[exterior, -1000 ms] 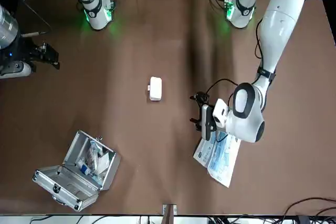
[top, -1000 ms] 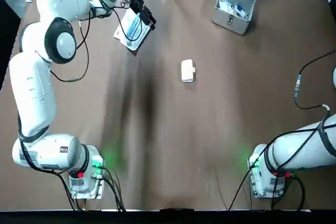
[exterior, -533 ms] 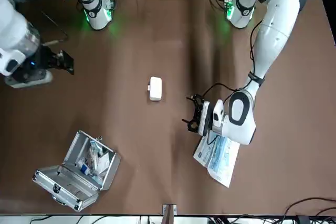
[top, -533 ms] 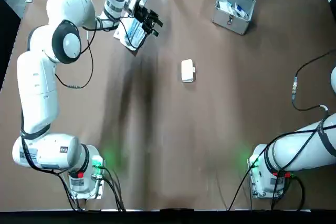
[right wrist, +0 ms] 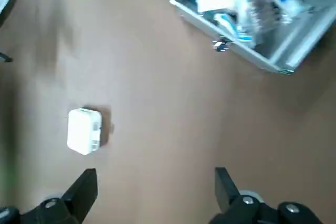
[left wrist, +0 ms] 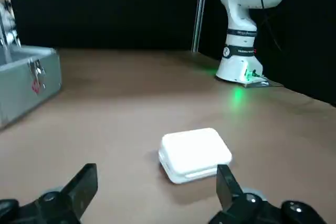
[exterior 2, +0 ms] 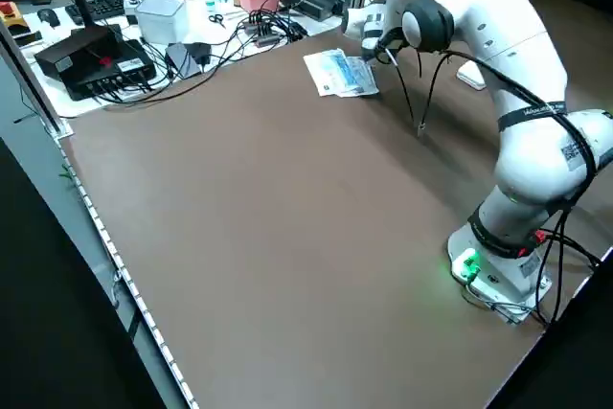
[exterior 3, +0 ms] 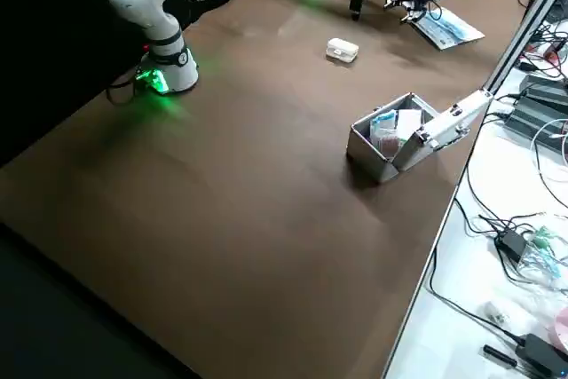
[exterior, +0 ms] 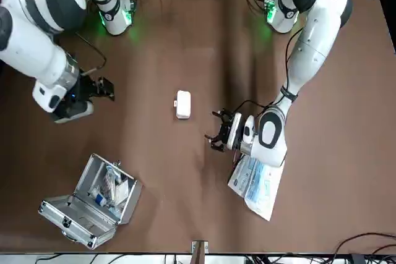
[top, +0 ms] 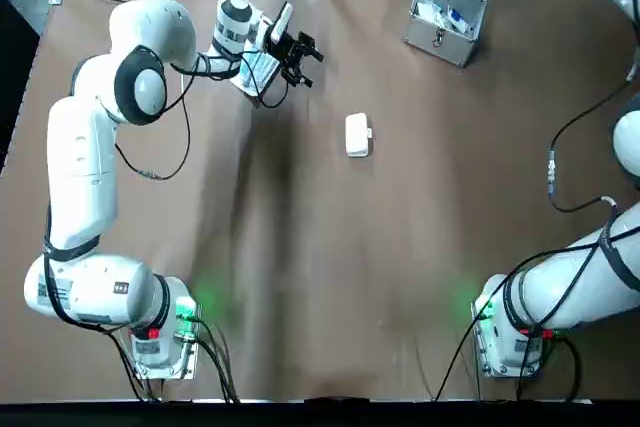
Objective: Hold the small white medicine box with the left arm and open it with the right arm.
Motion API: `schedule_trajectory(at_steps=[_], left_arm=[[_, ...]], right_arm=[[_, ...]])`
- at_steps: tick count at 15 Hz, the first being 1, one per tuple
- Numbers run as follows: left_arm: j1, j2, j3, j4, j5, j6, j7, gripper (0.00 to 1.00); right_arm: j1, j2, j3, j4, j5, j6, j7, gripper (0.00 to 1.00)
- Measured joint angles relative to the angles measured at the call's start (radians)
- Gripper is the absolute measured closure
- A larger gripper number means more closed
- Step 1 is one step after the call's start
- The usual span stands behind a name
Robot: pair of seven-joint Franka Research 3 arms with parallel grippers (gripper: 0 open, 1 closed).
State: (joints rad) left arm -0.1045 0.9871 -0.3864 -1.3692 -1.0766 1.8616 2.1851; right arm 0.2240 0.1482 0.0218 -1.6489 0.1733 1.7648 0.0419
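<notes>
Hovering left of the small white medicine box [top: 357, 134], the left gripper [top: 302, 57] gapes empty; the raised right gripper [exterior: 106, 88] likewise.

Table [top: 350, 267] with box [top: 357, 135], case [top: 449, 9], packet [exterior: 257, 187]

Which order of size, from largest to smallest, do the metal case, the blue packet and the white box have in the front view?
1. metal case, lid open, clearly the largest
2. blue packet, partly hidden, still clearly second
3. white box, the smallest

All lie on the table, so nearness hardly changes this.
</notes>
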Motion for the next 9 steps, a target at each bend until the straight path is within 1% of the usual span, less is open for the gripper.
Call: schedule_trajectory(at_steps=[2,4,9], left_arm=[[-0.012,0.014,0.000,0.000,-0.044,0.000,0.084,0.00],[-0.027,0.026,0.000,0.000,-0.062,0.007,0.130,0.00],[-0.064,0.055,0.000,0.000,-0.076,0.068,0.146,0.00]], right_arm=[[0.019,0.036,0.000,-0.001,0.010,0.012,0.025,0.02],[0.033,0.065,0.001,-0.015,0.041,0.016,0.035,0.02],[0.041,0.078,0.000,-0.074,0.062,0.037,0.040,0.06]])
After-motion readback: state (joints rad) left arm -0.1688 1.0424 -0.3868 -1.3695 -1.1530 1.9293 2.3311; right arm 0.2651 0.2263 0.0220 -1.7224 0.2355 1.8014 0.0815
